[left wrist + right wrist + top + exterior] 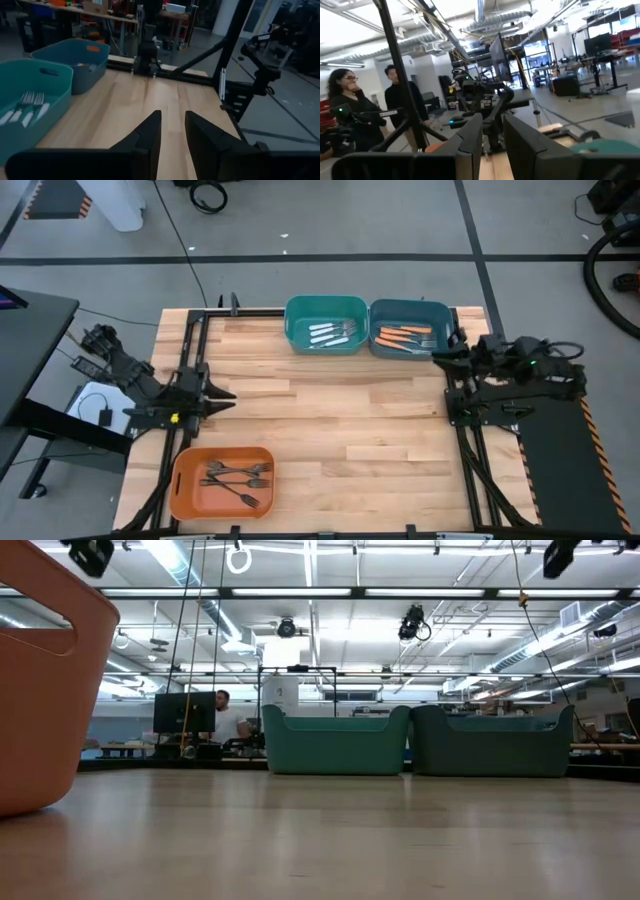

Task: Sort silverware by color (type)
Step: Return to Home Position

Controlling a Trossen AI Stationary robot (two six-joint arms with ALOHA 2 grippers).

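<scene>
Left gripper [226, 393] at tabletop [330, 415] left edge, fingers [149, 131] narrowly spread, empty, right gripper [438, 352] at right edge, same state, forks [331, 333] lying in bins [295, 318].

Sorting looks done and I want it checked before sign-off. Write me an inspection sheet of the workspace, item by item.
Surface: wooden table, bare between the bins.
Job's things: white-handled forks in the green bin; orange-handled forks in the blue bin; black forks in the orange bin; none loose on the table.
Clutter: nothing seen.
Grippers: left gripper at the table's left edge, right gripper at its right edge beside the blue bin; both slightly open and empty.
Cables: black cables on the floor beyond the table; none seen across the tabletop.
Surroundings: two people standing off the table; another person at a monitor.
</scene>
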